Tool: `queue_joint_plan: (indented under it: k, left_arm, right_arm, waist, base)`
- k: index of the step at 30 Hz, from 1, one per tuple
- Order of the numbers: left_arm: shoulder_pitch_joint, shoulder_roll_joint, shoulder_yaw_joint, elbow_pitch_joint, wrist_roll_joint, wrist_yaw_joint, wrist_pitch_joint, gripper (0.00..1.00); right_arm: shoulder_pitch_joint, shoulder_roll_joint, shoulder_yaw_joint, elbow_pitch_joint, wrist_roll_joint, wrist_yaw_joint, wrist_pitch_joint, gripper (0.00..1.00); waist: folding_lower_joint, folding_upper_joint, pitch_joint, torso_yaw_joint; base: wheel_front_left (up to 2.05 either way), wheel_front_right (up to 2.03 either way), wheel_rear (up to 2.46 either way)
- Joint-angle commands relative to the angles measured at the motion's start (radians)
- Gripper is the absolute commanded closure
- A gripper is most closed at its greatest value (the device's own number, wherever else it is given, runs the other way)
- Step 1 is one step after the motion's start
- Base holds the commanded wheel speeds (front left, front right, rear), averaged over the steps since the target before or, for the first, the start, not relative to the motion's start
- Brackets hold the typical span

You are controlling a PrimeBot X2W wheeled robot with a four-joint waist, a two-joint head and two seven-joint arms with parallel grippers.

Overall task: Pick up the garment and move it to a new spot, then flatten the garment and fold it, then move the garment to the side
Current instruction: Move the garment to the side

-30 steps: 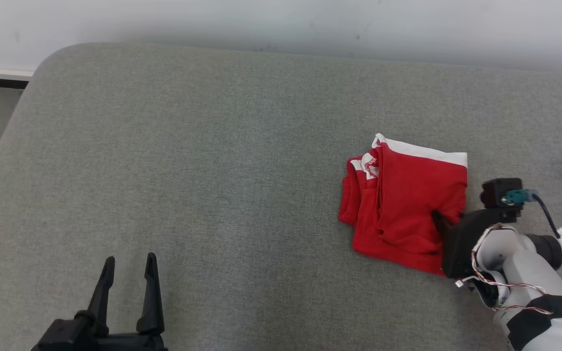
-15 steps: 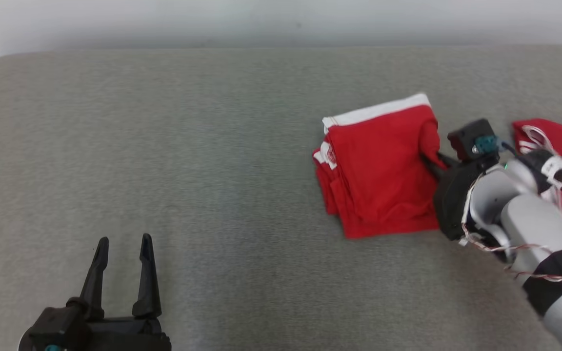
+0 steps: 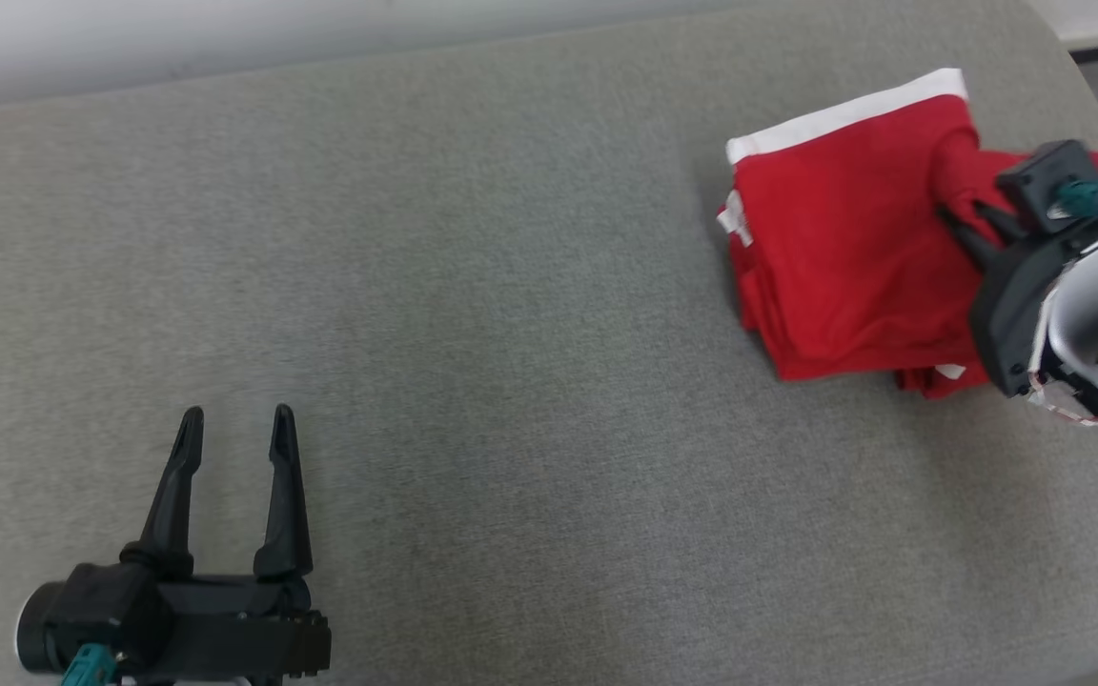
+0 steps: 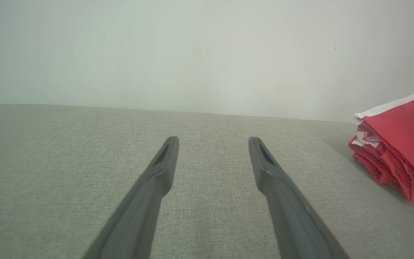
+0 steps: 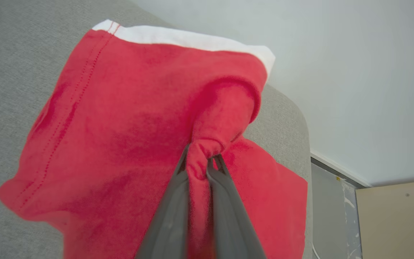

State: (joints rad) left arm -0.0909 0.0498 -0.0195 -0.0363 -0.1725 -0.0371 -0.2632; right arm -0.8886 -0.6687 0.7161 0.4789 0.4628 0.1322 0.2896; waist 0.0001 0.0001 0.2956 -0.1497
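Red garment (image 3: 844,248) near cushion (image 3: 511,333) corner, far right

My feeds are bright under flat, even light with no glare. The red garment (image 3: 844,248) throws only a faint, soft shadow onto the grey padded surface (image 3: 511,333) along its left edge, and I see it more plainly in the left wrist view. The head view looks slightly smeared, with the weave washed out, and the wall (image 4: 207,54) is a pale haze. Close to each wrist lens, the left gripper (image 4: 213,142) and right gripper (image 5: 202,158) go soft toward the bottom edge.
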Motion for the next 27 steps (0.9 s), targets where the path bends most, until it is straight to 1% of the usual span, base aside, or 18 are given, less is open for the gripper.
queue_joint_plan:
  k: [1,5,12,14,19,20,22,23,24,27]
  left_arm:
    - [-0.018,0.002,0.003,-0.002,0.010,-0.006,-0.001,0.00]
    - [-0.046,0.002,-0.003,0.003,0.028,-0.025,-0.001,0.00]
    - [-0.087,0.002,0.003,-0.003,0.049,-0.051,-0.001,0.00]
    - [-0.089,0.001,0.004,-0.004,0.053,-0.052,-0.001,0.00]
    - [-0.092,0.001,0.008,-0.001,0.055,-0.058,-0.001,0.00]
    - [-0.087,0.001,0.005,0.000,0.056,-0.060,-0.001,0.00]
    - [-0.082,0.001,0.005,0.003,0.056,-0.062,-0.001,0.00]
    - [-0.080,0.001,0.005,0.005,0.055,-0.063,-0.001,0.00]
    - [-0.077,0.001,0.005,0.006,0.054,-0.063,-0.001,0.00]
    - [-0.070,0.001,0.003,0.011,0.052,-0.059,-0.001,0.00]
  right_arm:
    - [-0.016,-0.003,-0.014,0.016,0.023,-0.004,-0.018,1.00]
    - [-0.029,-0.032,-0.036,0.081,0.015,-0.003,-0.048,1.00]
    - [-0.046,-0.096,-0.106,0.221,-0.064,-0.004,-0.093,1.00]
    - [-0.042,-0.099,-0.134,0.254,-0.082,-0.004,-0.109,1.00]
    - [-0.028,-0.100,-0.184,0.322,-0.171,-0.004,-0.162,1.00]
    - [-0.024,-0.094,-0.203,0.348,-0.220,-0.004,-0.173,1.00]
    - [-0.022,-0.086,-0.231,0.369,-0.274,-0.004,-0.193,1.00]
    - [-0.017,-0.081,-0.246,0.376,-0.297,-0.004,-0.208,0.39]
    - [-0.014,-0.079,-0.262,0.387,-0.320,-0.004,-0.219,0.00]
    - [-0.006,-0.060,-0.320,0.417,-0.380,-0.004,-0.253,0.00]
  waist:
    - [-0.0001,-0.0001,0.058,-0.052]
    - [-0.0001,-0.0001,0.091,-0.049]
    - [-0.0001,-0.0001,0.136,-0.002]
    - [-0.0001,-0.0001,0.145,0.013]
    - [-0.0001,-0.0001,0.159,0.046]
    - [-0.0001,-0.0001,0.158,0.054]
    - [-0.0001,-0.0001,0.152,0.061]
    - [-0.0001,-0.0001,0.148,0.064]
    - [-0.0001,-0.0001,0.144,0.066]
    - [-0.0001,-0.0001,0.125,0.071]
  base:
    - [0.00,0.00,0.00]
    - [0.00,0.00,0.00]
    - [0.00,0.00,0.00]
    - [0.00,0.00,0.00]
    - [0.00,0.00,0.00]
    - [0.00,0.00,0.00]
    - [0.00,0.00,0.00]
    - [0.00,0.00,0.00]
    - [0.00,0.00,0.00]
    - [0.00,0.00,0.00]
